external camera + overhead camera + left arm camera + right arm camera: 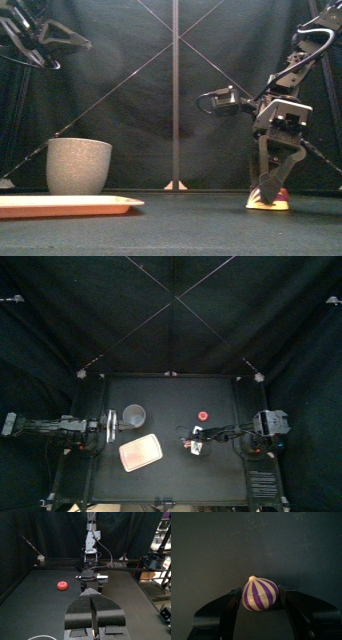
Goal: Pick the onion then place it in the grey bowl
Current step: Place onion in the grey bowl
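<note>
the right gripper (271, 182) pinches the purple-striped onion (259, 593) between its fingers, down near the table, well right of the grey cup (78, 165). a pink tray (67, 205) lies just before the grey cup. the left gripper (91, 598), jaws together and empty, rests left of it.

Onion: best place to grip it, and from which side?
Grip the onion across its round belly, the widest part, coming down from above. It seems to lie on its side on the table and tapers to a pointed tip, so a hold nearer the tip would likely slip off. The right gripper has one jaw against each flank there.
</note>
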